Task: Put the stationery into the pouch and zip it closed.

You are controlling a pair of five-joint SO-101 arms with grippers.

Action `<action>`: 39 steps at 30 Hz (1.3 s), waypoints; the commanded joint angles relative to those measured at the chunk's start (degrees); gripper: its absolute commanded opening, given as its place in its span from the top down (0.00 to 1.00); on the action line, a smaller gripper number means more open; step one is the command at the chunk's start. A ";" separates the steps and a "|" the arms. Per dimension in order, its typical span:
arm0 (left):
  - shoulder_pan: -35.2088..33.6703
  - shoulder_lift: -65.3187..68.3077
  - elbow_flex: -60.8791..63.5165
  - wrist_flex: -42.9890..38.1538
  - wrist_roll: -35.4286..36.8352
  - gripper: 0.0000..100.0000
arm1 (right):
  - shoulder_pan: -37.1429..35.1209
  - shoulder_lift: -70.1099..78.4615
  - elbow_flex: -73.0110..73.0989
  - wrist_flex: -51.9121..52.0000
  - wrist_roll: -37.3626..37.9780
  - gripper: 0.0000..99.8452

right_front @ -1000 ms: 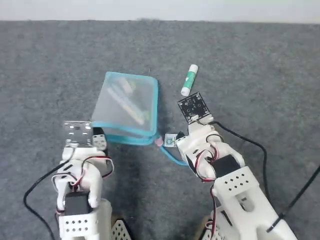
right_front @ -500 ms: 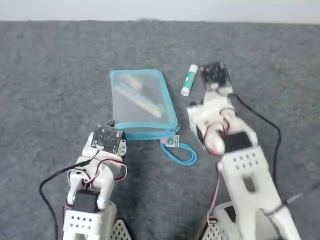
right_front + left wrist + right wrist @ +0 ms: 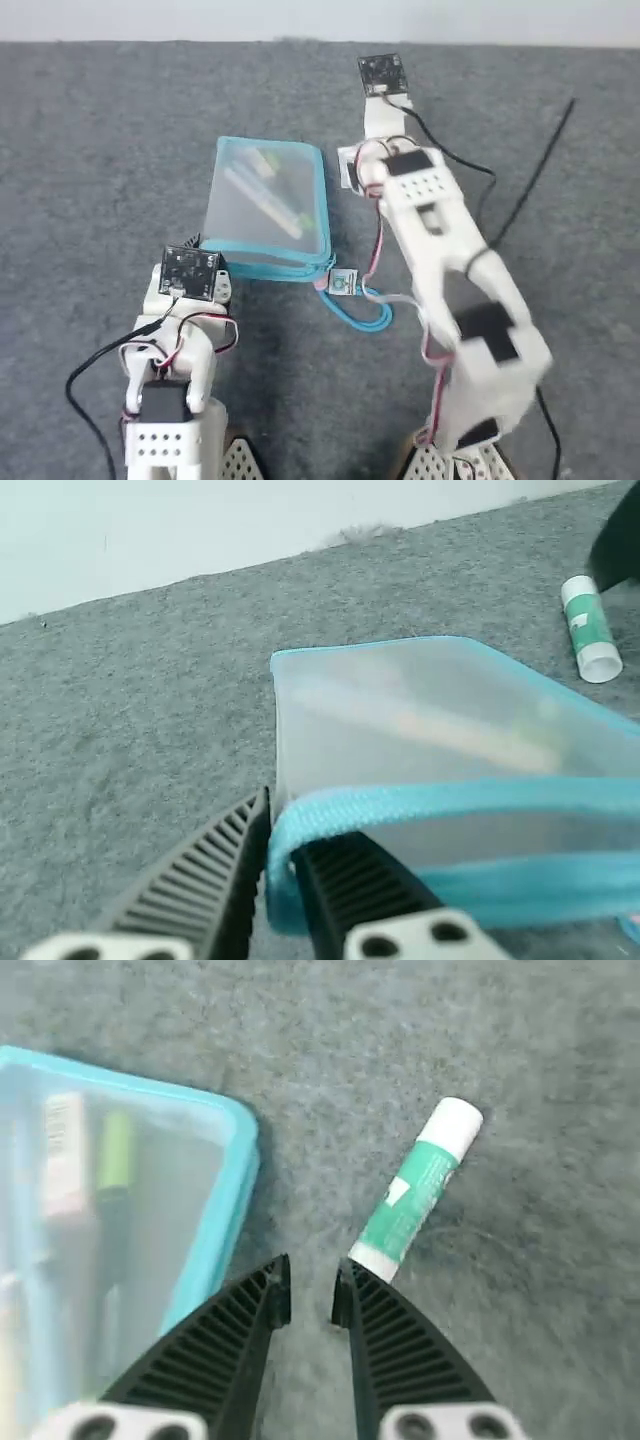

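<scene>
A translucent pouch with a teal edge lies mid-table, with several pens and markers inside. Its teal strap loop and zipper tag lie at its near right corner. In the left wrist view my left gripper is shut on the pouch's teal rim at the near left corner. A green and white glue stick lies on the carpet beside the pouch. My right gripper hovers just short of the stick's near end, its fingers a narrow gap apart and holding nothing.
Grey carpet covers the table up to a pale wall at the far edge. The glue stick lies right of the pouch's far corner. The right arm stretches over the carpet right of the pouch and its cables trail to the right.
The right arm left the strap near the pouch's front and swung out far over the glue stick. The left gripper shifted slightly, and the pouch turned with it.
</scene>
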 commanded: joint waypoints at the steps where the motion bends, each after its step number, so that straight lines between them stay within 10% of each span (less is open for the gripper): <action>1: 0.62 -0.35 -1.10 -2.37 0.70 0.99 | 0.40 6.29 -9.93 0.48 -0.88 0.92; 39: 2.11 -0.35 -0.40 -2.29 0.62 0.99 | 3.30 19.30 -17.93 -1.01 -0.44 0.72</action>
